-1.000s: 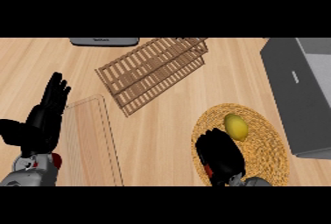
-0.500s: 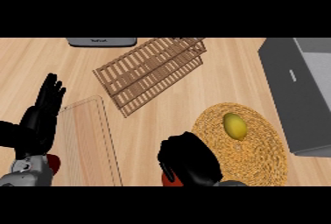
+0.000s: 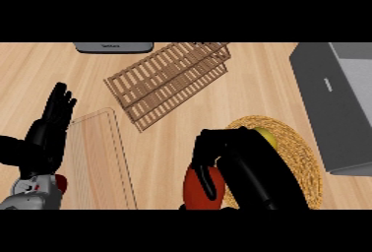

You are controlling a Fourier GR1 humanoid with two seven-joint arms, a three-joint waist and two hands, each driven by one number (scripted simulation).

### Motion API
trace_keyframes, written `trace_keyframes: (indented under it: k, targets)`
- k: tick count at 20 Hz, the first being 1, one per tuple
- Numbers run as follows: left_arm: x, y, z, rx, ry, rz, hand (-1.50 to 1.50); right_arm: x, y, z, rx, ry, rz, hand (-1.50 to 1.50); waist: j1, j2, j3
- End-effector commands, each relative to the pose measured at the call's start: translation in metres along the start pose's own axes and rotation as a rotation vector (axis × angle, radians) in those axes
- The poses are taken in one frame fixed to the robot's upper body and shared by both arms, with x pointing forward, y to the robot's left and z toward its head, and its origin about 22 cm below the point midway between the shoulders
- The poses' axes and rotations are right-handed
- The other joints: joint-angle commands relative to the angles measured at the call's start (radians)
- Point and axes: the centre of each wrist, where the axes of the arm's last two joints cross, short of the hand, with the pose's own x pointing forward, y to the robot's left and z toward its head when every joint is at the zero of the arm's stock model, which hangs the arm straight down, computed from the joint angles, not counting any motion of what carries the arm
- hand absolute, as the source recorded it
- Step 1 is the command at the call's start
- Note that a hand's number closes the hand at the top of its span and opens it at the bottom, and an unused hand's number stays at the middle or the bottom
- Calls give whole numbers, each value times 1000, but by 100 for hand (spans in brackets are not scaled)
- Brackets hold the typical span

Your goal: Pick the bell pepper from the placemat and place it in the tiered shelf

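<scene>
- Right hand [image 3: 240, 157] fills the lower middle of the frame, palm over the left part of the woven placemat [image 3: 301, 157], its dark fingers curled downward at the mat's left rim.
- Those fingers close on a red rounded object; the hand hides part of it.
- Only a yellow sliver of the lemon [image 3: 266, 137] shows, at the hand's upper right edge, on the placemat right of centre.
- Left hand [image 3: 49, 130] rests open at the left edge of the frame, fingers straight and pointing up, apart from everything else.
- Just right of it, a pale cutting board [image 3: 102, 157] runs down to the lower edge; bare counter [image 3: 167, 147] separates the board from the right hand.
- Slatted tiered shelf [image 3: 169, 78] lies tilted in the upper middle, its lower corner above and to the left of the placemat, with open wood between them.
- Grey box-like unit [image 3: 338, 103] occupies the right edge, its lower left side close to the placemat's right rim.
- Small grey device [image 3: 114, 47] sits at the top edge, just left of the shelf's upper end.
</scene>
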Motion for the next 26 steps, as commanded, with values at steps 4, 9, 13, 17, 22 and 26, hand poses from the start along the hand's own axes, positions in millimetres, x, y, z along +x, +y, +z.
trace_keyframes:
  k: [4,9,13,17,22,26]
  targets:
    - [-13,0,1,-11,-7,-16,0,16,-58,-32,-120,62,17,150,3,3,0]
    - [-3,-3,-7,15,-1,-14,0,2,-72,-67,-182,77,8,150,6,4,0]
    - [-20,6,-5,-1,-3,0,0,-15,-57,-90,-201,83,-25,150,6,5,0]
    - [-15,-2,1,-12,-8,4,0,-22,-48,-125,-243,89,-34,150,13,6,0]
    - [-7,-10,10,-13,12,6,0,-27,-35,-146,-273,67,-76,150,14,4,1]
    - [3,1,7,-21,-2,4,0,-59,-35,-182,-296,79,-84,150,23,8,1]
